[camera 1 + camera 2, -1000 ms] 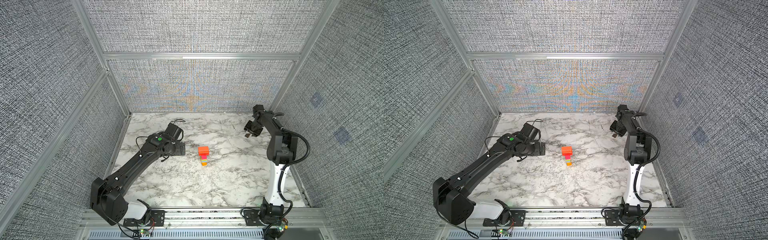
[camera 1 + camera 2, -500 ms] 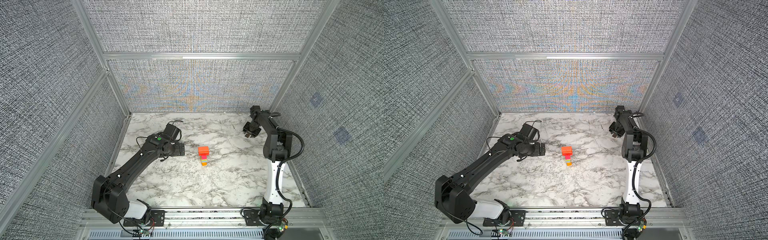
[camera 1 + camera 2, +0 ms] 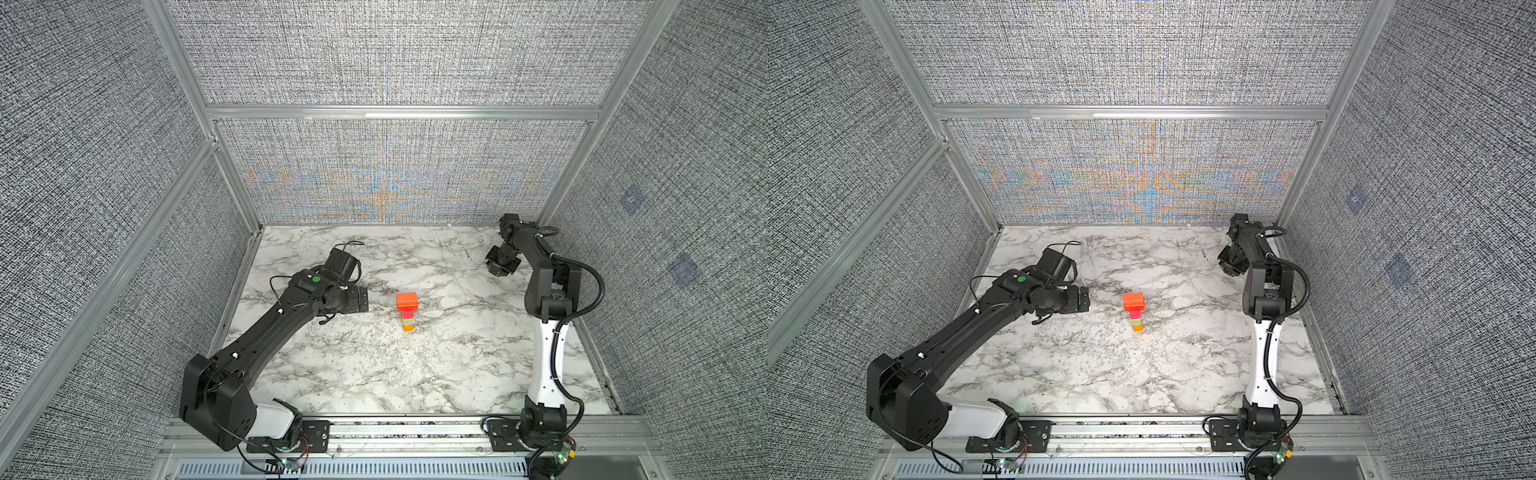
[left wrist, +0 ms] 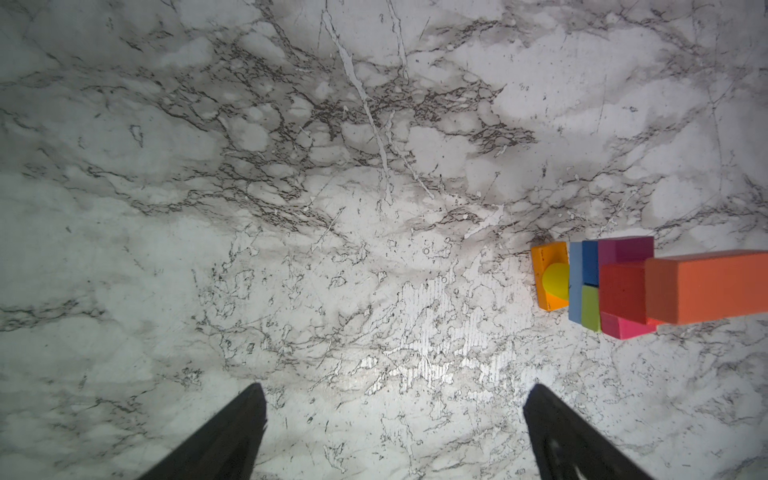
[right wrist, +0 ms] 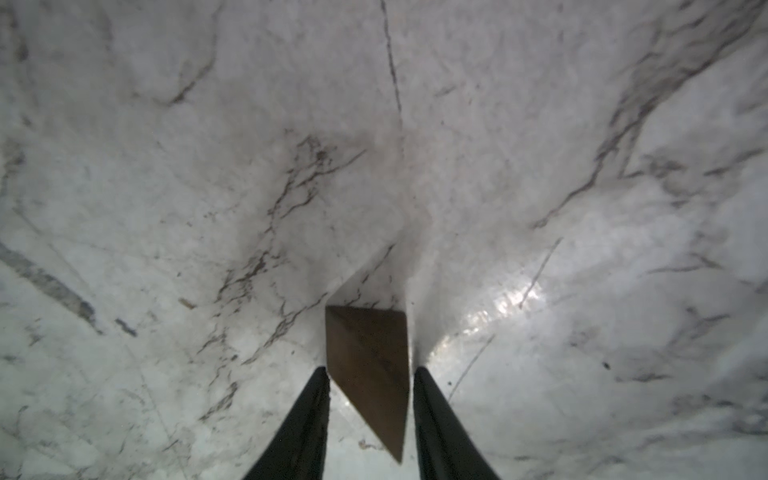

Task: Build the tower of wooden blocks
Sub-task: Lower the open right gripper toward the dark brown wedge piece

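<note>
The wood block tower (image 3: 407,309) (image 3: 1133,309) stands mid-table: orange at the bottom, then blue, yellow-green and magenta, with a wider red-orange slab on top. The left wrist view shows the tower (image 4: 623,286) off to one side. My left gripper (image 3: 362,299) (image 4: 395,399) hovers open just left of the tower, with nothing between its fingers. My right gripper (image 3: 501,271) (image 3: 1231,268) (image 5: 370,374) is low over the table at the back right. Its fingers are closing around a small dark brown block (image 5: 368,365), which the gripper mostly hides in both top views.
The marble table (image 3: 374,374) is boxed in by grey fabric walls with aluminium posts (image 3: 232,178). The right gripper works close to the back right corner. A metal rail (image 3: 415,432) along the front edge carries both arm bases.
The right gripper's jaws have narrowed onto the dark brown block, and that arm's elbow has swung more upright. The left arm and the tower have barely moved.
</note>
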Robot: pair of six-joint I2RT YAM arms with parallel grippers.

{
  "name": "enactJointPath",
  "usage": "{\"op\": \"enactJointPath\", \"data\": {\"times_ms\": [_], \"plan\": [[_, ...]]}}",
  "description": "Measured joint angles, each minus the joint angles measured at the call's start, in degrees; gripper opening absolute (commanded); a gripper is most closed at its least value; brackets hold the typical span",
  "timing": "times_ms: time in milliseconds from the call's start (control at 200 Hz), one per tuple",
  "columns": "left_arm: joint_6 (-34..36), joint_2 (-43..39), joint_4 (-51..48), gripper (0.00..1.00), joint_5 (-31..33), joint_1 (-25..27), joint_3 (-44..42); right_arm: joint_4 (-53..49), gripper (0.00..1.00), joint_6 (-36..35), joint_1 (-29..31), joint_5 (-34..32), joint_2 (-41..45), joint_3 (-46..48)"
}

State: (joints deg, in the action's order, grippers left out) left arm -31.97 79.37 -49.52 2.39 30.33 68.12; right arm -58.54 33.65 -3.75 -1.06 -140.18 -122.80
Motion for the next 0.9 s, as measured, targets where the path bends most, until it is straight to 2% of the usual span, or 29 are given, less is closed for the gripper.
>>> {"op": "enactJointPath", "data": {"times_ms": [350, 900], "plan": [[-0.4, -0.9, -0.4, 0.99, 0.0, -0.1, -0.2, 0.0, 0.16, 0.0, 0.0, -0.3, 0.9, 0.5], [-1.5, -2.7, -1.2, 0.99, -0.9, -0.1, -0.6, 2.6, 0.1, -2.5, 1.1, -0.3, 8.1, 10.2]]}}
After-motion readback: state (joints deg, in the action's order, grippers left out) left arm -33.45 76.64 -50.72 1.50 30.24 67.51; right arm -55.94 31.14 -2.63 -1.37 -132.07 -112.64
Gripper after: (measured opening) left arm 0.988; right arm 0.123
